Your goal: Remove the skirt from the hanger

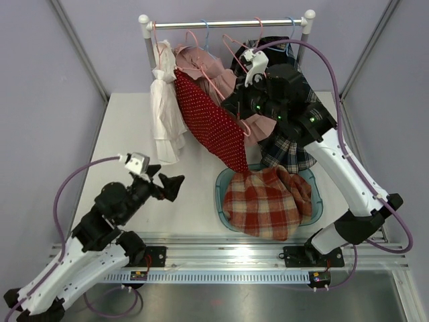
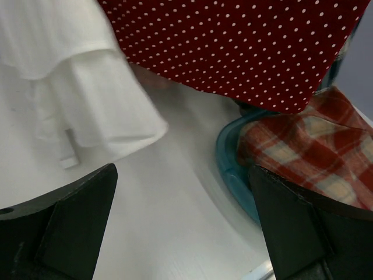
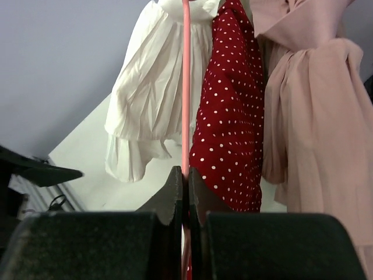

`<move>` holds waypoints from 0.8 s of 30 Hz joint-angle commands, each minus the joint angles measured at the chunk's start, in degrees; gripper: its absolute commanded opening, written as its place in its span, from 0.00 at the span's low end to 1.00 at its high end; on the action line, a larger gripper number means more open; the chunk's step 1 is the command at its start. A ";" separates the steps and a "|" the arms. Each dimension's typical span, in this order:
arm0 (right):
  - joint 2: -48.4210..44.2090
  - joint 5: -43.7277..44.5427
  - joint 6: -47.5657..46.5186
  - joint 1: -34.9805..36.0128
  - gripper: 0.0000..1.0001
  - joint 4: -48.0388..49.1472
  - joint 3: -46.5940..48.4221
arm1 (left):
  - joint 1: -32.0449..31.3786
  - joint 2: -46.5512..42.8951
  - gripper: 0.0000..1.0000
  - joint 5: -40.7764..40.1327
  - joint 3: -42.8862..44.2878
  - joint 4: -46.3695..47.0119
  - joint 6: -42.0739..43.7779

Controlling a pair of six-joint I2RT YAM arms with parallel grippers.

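A red polka-dot skirt (image 1: 213,127) hangs slanted from the rack down toward the basin; it also shows in the left wrist view (image 2: 245,46) and the right wrist view (image 3: 233,116). My right gripper (image 1: 237,109) is shut on a thin pink hanger wire (image 3: 186,87), jaws pinched on it (image 3: 186,175), just beside the red skirt. My left gripper (image 1: 175,186) is open and empty, well above the table left of the basin, its gap (image 2: 183,175) facing the skirt's lower edge.
A rack bar (image 1: 228,24) holds a white skirt (image 1: 164,114), a pink skirt (image 1: 214,70) and a dark plaid skirt (image 1: 288,151). A teal basin (image 1: 224,181) at front centre holds a red plaid skirt (image 1: 268,201).
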 commanded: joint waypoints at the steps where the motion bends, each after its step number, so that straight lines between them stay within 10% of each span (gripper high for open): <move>1: -4.65 -3.83 5.58 0.33 0.00 4.68 -1.83 | -0.28 9.39 0.99 8.64 5.22 8.52 -5.43; 11: -9.67 -1.90 12.70 -0.38 0.00 5.81 -10.27 | -17.76 23.21 0.99 -3.64 8.65 23.37 -13.17; 18: -10.90 -2.43 15.61 -0.38 0.00 7.49 -12.91 | -34.10 38.32 0.99 -29.00 20.51 22.42 -11.06; 24: -12.22 -3.13 16.58 -0.38 0.00 8.54 -14.14 | -36.67 48.35 0.97 -36.78 25.71 21.00 -13.00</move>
